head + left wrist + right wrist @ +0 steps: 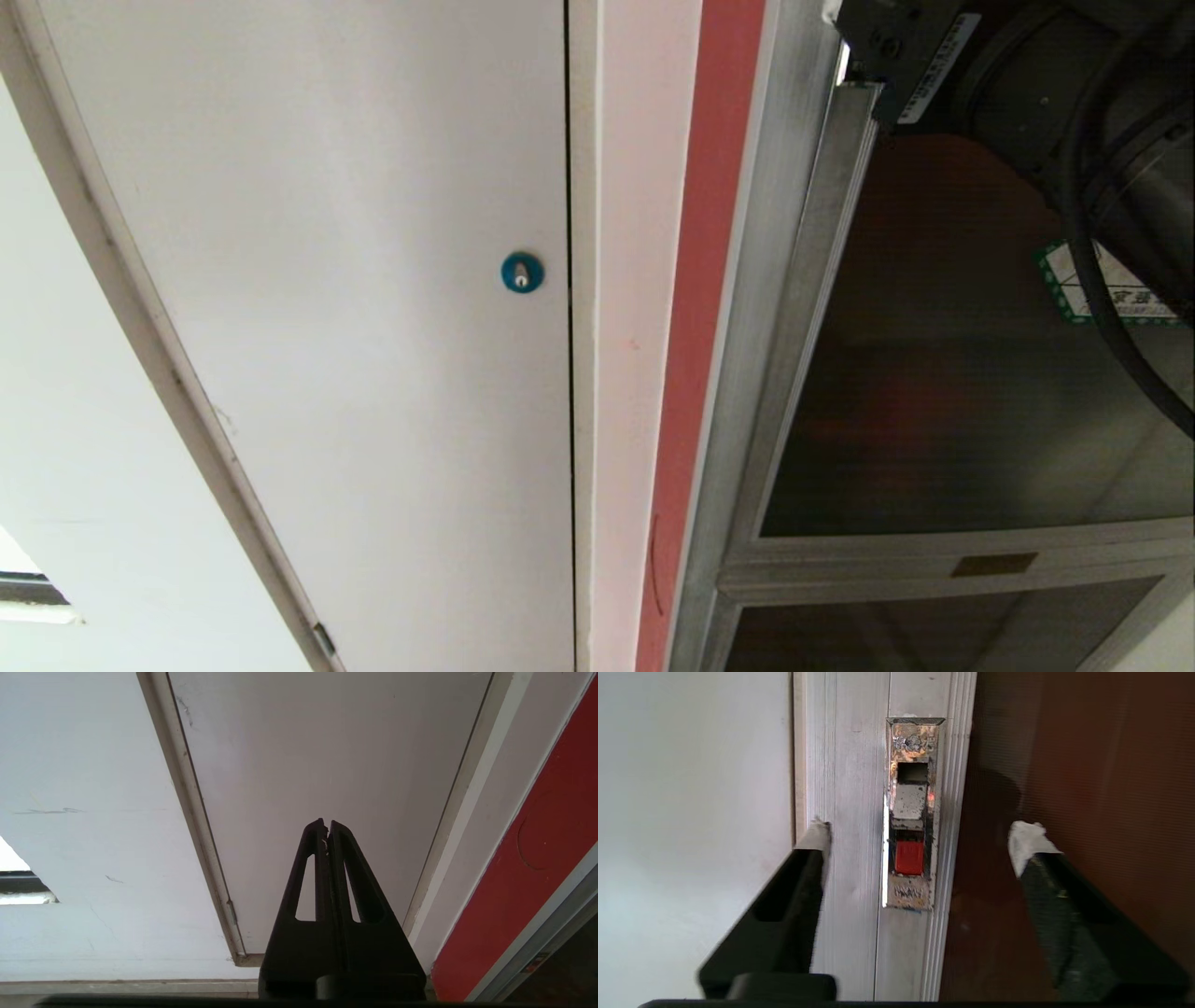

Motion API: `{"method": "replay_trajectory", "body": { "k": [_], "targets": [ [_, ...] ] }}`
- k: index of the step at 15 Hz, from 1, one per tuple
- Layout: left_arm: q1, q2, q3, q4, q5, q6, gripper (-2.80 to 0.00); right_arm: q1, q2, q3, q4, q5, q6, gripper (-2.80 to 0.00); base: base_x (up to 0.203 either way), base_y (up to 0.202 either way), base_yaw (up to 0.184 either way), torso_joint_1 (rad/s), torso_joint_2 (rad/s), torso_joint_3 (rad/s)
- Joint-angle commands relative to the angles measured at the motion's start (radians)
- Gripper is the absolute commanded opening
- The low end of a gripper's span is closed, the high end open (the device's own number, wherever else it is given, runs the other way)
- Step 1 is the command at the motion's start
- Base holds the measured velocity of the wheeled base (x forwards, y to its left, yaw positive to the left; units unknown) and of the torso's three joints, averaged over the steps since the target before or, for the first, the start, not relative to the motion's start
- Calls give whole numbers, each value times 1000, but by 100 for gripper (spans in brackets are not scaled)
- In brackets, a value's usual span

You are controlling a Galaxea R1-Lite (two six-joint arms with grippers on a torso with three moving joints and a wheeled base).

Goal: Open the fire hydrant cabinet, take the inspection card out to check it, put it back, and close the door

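Note:
The fire hydrant cabinet's aluminium frame [756, 327] stands on the right, and the door [952, 373] of dark frosted glass fills it. A green-bordered sticker [1111, 289] on the glass is partly hidden by my right arm [1027, 84]. In the right wrist view my right gripper [922, 837] is open, its white-tipped fingers [1029, 842] apart on either side of the small red latch [909, 857] in the door's frame. They hold nothing. A thin bright line runs along the latch plate's edge. The inspection card is out of view. My left gripper [327, 823] is shut and empty, parked facing the white door.
A plain white door [373, 373] with a blue round lock [522, 272] fills the left. A red strip [700, 373] separates it from the cabinet. A smaller dark glass panel [934, 630] sits below the door.

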Motion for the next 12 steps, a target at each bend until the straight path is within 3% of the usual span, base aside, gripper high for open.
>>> {"method": "replay_trajectory", "body": {
  "k": [1,6,7,12],
  "targets": [
    [0,0,0,0,0,0,-280,1,18,-14,-5,-4,-2,0,0,0,0,0,0,0],
    [0,0,0,0,0,0,-280,-4,35,-35,-5,-6,-1,0,0,0,0,0,0,0],
    [0,0,0,0,0,0,-280,-6,39,-39,-5,-6,-1,-280,0,0,0,0,0,0],
    [0,0,0,0,0,0,-280,-22,62,-80,-4,-6,0,-280,0,0,0,0,0,0]
  ]
}}
